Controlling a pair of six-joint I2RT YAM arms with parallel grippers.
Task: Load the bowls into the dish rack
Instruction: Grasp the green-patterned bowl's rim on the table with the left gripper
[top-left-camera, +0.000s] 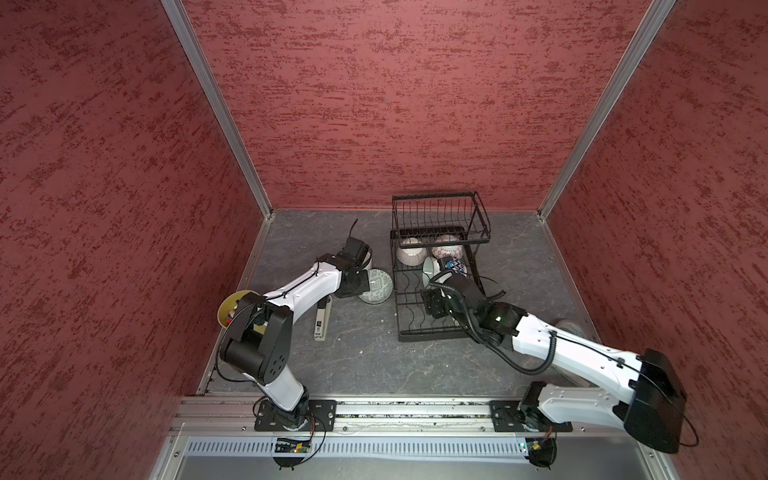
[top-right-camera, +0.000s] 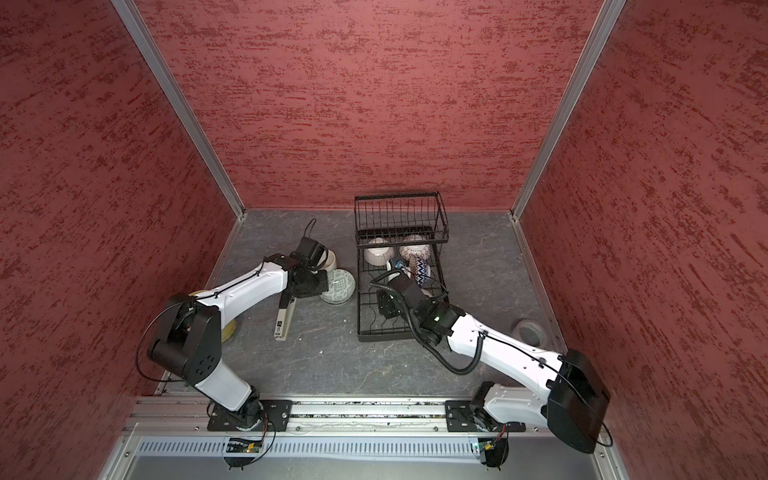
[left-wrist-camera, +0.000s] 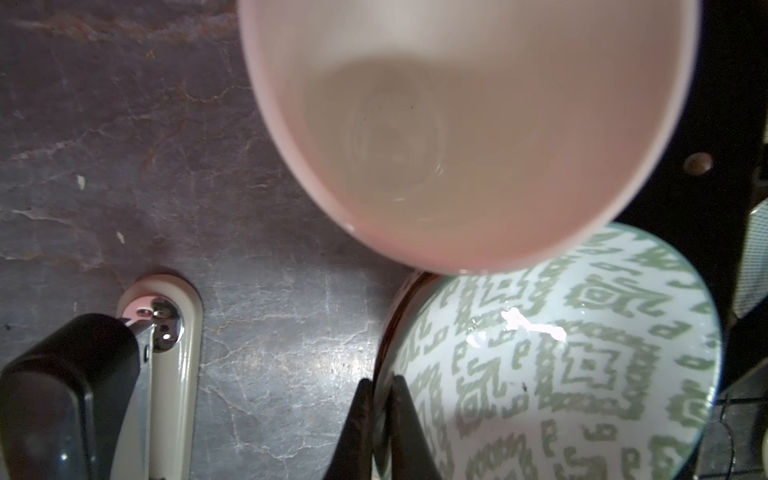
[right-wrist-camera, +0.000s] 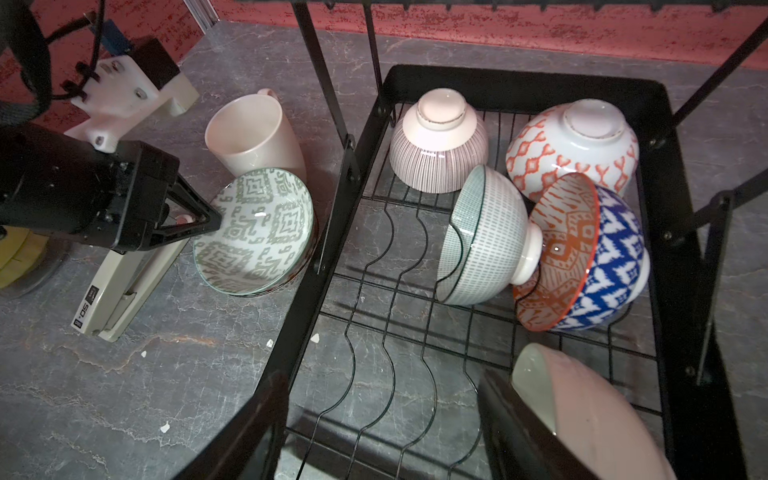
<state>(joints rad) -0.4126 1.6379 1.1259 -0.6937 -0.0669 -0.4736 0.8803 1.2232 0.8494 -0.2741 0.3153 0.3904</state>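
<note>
While your left gripper (left-wrist-camera: 380, 388) has its two black fingers pinched on the thin rim of the green-patterned bowl (left-wrist-camera: 561, 365), that shallow, glossy bowl sits on the grey, marble-veined table (left-wrist-camera: 124, 166). It is just beside a smooth cream mug (left-wrist-camera: 457, 124) and a cream stapler (right-wrist-camera: 124, 286).

The dish rack (right-wrist-camera: 519, 79), black wire with wavy dividers, stands right next to it. At its far end you have a ribbed pink-striped bowl (right-wrist-camera: 438, 153) and an orange-patterned bowl (right-wrist-camera: 573, 149), both upside down with their foot rings up. Nearer, a pale green bowl (right-wrist-camera: 482, 237) covered in fine dashes stands on edge. Its foot rests against the orange-lined inside of a tilted blue-and-white bowl (right-wrist-camera: 611, 270).

Your right gripper (right-wrist-camera: 382, 395) hangs over the rack's wire floor, fingers spread wide with nothing between them. A pale pink bowl (right-wrist-camera: 582, 415) lies just outside one finger; you cannot tell whether they touch.
</note>
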